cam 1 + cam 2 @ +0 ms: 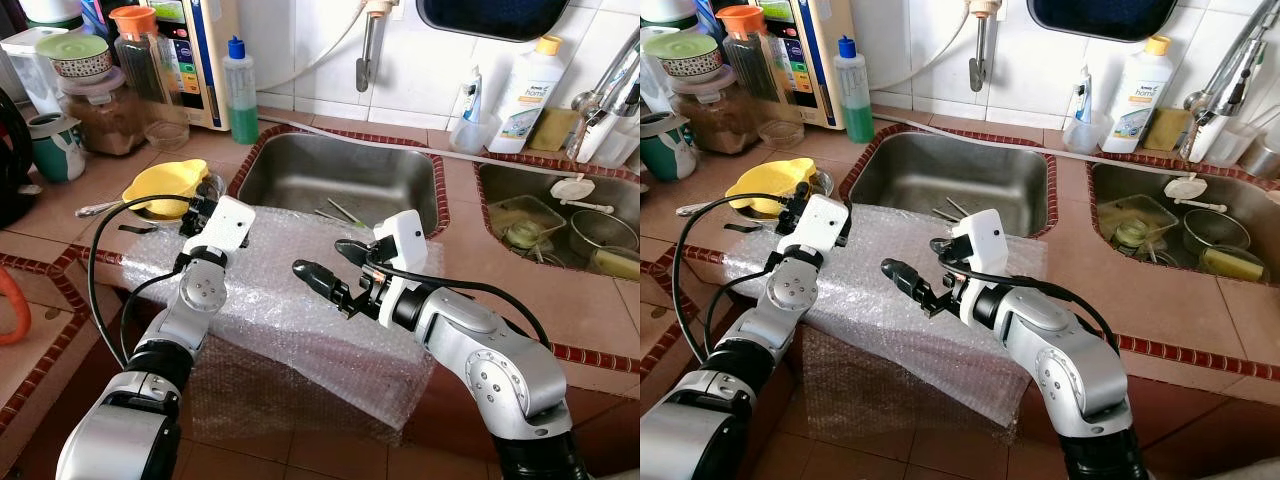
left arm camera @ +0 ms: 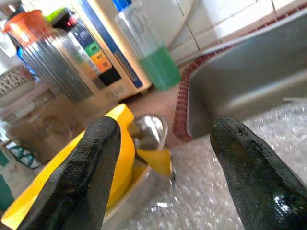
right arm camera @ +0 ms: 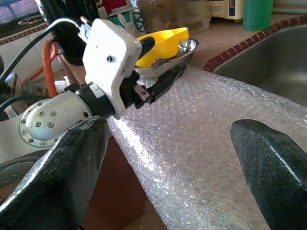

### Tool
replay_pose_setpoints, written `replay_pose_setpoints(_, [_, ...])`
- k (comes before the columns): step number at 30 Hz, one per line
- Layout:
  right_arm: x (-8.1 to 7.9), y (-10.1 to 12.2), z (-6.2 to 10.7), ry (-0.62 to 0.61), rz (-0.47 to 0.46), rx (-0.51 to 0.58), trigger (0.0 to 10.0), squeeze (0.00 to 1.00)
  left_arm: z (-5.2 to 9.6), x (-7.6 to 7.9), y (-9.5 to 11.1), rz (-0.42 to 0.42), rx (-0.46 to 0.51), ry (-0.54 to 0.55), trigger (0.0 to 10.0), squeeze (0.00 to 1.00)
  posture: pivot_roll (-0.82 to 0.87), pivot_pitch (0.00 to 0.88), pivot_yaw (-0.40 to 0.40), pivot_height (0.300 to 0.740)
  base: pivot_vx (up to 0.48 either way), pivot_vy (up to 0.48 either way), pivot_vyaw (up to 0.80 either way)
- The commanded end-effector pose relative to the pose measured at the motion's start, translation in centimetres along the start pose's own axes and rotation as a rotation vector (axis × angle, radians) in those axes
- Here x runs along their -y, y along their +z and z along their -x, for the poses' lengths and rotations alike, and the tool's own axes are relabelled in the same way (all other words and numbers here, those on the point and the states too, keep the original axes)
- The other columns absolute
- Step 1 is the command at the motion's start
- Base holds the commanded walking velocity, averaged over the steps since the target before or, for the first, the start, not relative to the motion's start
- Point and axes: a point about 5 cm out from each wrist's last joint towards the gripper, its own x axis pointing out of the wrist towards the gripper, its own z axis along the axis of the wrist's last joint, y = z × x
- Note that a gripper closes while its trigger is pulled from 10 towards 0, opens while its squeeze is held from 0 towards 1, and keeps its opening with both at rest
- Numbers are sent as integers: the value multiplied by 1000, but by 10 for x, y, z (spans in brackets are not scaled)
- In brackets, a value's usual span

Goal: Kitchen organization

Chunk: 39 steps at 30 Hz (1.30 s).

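Both grippers hover released over the bubble wrap (image 1: 300, 300) at the counter's front edge: left gripper (image 2: 168, 163) near the yellow dish (image 1: 160, 185), right gripper (image 3: 168, 158) mid-sheet.

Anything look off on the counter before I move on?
Yes. A bubble wrap sheet lies over the counter edge in front of the sink, hanging toward the floor. Both end effectors, left and right, hover open over it.
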Motion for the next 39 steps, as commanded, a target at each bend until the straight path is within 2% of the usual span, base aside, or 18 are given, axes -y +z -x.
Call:
replay_pose_setpoints(1, [-4, 5, 1, 8, 16, 14, 10000, 0, -4, 0, 6, 13, 17, -4, 1686, 0, -24, 0, -30, 740, 0, 0, 0])
replay_pose_setpoints(6, [-4, 6, 2, 6, 16, 16, 10000, 0, -4, 2, 5, 13, 14, -18, 1216, 0, -26, 0, -30, 740, 0, 0, 0])
replay_pose_setpoints(7, [-4, 6, 2, 6, 16, 17, 10000, 0, -4, 2, 5, 12, 12, -22, 0, 0, -27, 0, -30, 740, 0, 0, 0])
replay_pose_setpoints(16, [-4, 6, 2, 3, 14, 15, 10000, 0, -5, 1, 4, 4, 8, -26, 0, 0, -28, 0, -30, 740, 0, 0, 0])
replay_pose_setpoints(26, [-7, 5, 4, 59, -15, 0, 10000, 0, -5, 0, 3, -1, 11, -21, 0, 0, -26, 0, -35, 740, 0, 0, 0])
replay_pose_setpoints(32, [-16, 3, 7, 141, -31, -16, 10000, 0, -5, 0, 2, -5, 9, -23, 0, 0, -25, 0, -33, 740, 0, 0, 0])
replay_pose_setpoints(39, [-15, 3, 6, 132, -30, -14, 10000, 0, -5, 0, 2, -5, 15, -25, 0, 0, -22, 0, -33, 740, 0, 0, 0])
